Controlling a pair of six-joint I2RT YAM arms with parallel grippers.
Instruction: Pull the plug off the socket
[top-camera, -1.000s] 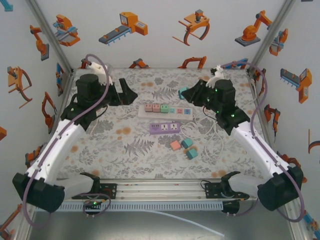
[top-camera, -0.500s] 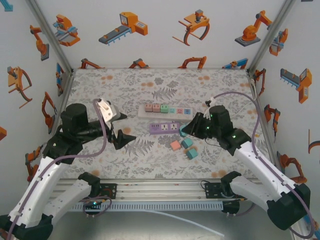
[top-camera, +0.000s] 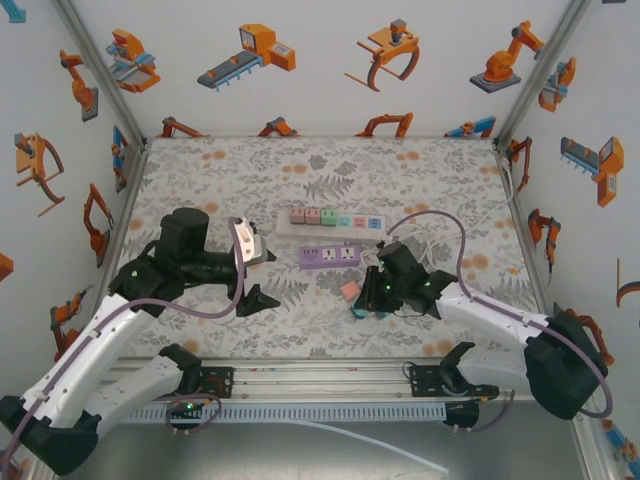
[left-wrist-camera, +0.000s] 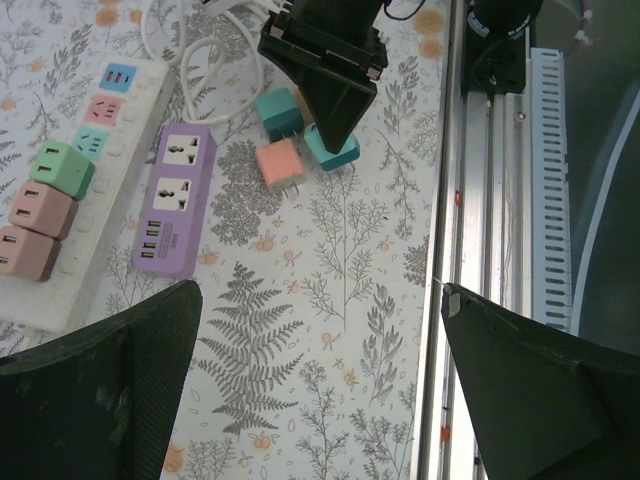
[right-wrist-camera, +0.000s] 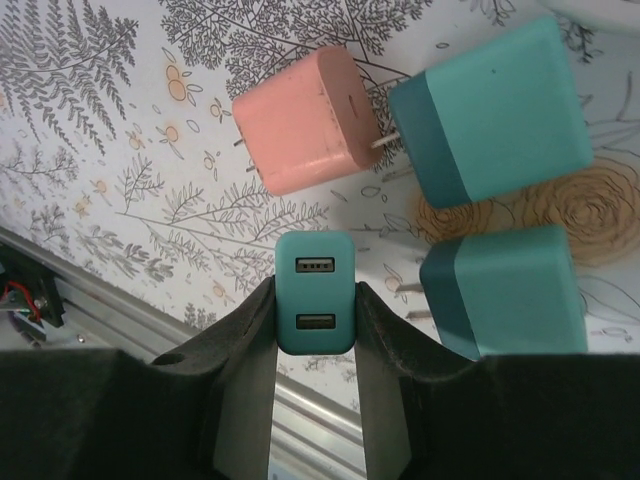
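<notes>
The socket is a white power strip (top-camera: 352, 232) (left-wrist-camera: 70, 290) at mid-table, with two pink plugs (top-camera: 304, 215) and a green plug (top-camera: 328, 217) (left-wrist-camera: 60, 168) still in it. My right gripper (top-camera: 362, 303) (right-wrist-camera: 314, 312) is shut on a teal plug (right-wrist-camera: 314, 290) with two USB ports, held just above the table, clear of the strip. It hangs beside a loose pink plug (right-wrist-camera: 305, 120) (top-camera: 349, 290) and two loose teal plugs (right-wrist-camera: 490, 110) (right-wrist-camera: 500, 290). My left gripper (top-camera: 258, 277) (left-wrist-camera: 320, 380) is open and holds nothing, left of the purple strip (top-camera: 328, 256).
A purple power strip (left-wrist-camera: 175, 200) lies just in front of the white one, whose white cable (top-camera: 420, 268) coils at the right. The metal rail (top-camera: 320, 378) (left-wrist-camera: 480, 250) runs along the near table edge. Patterned walls close in the other three sides.
My right gripper carried the teal plug from the right end of the white strip down to the loose plugs near the front. My left arm came forward from near the back to mid-table.
</notes>
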